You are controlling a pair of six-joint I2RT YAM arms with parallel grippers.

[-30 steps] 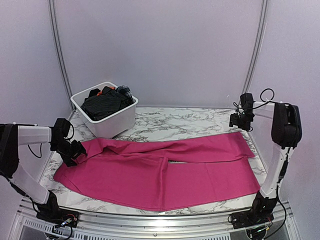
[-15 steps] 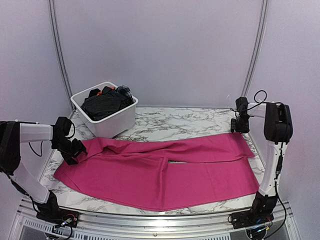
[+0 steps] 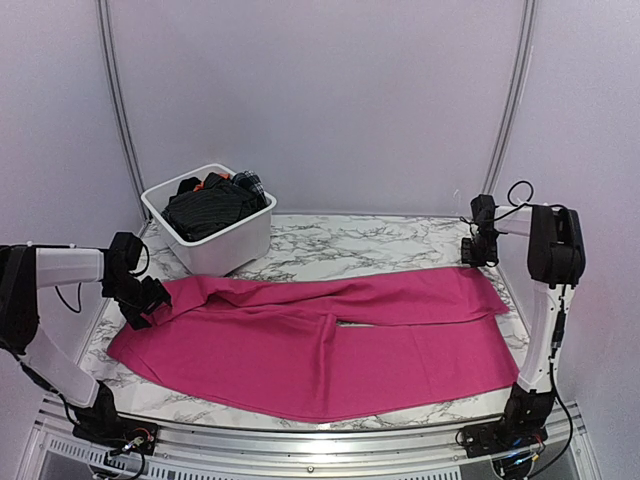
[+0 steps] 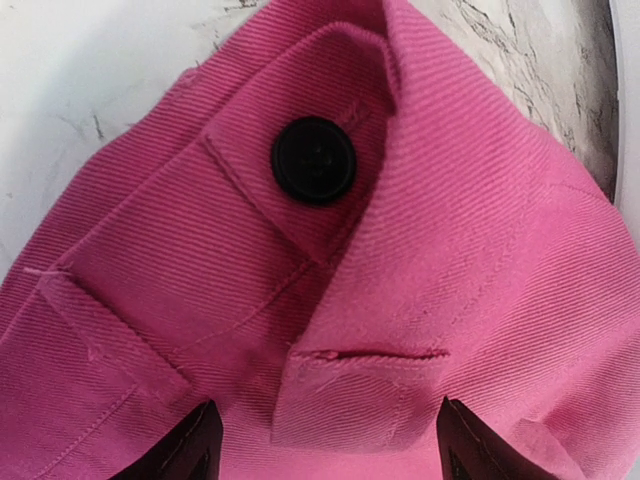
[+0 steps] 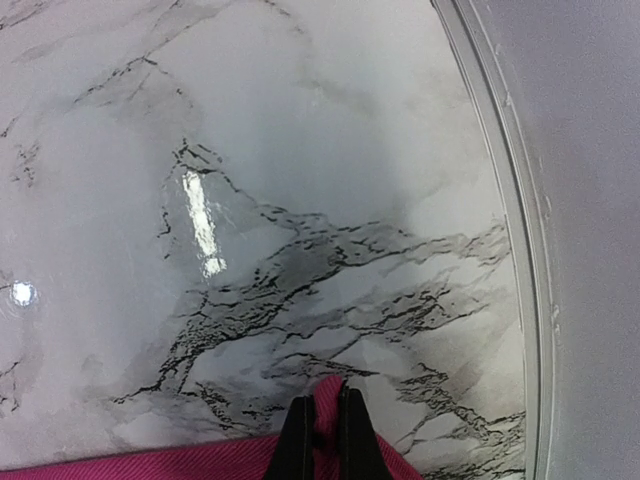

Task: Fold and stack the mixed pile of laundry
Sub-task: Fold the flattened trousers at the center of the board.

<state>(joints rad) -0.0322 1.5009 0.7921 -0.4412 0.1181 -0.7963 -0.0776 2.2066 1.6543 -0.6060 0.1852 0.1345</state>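
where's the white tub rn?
Top view: the tub sits at the far left corner of the table, just behind the left end of the pink cloth, with dark garments inside.

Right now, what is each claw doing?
Left gripper: open, over the pink cloth.
Right gripper: closed on a corner of the pink cloth.

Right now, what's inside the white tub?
The tub holds a black pinstriped shirt on top, an orange garment and a dark plaid piece behind it. Anything underneath is covered.

White plastic tub (image 3: pixel 228 252) back-left on marble-patterned table (image 3: pixel 380 243); curved metal rails (image 3: pixel 117 150) against pale walls (image 3: pixel 320 100).
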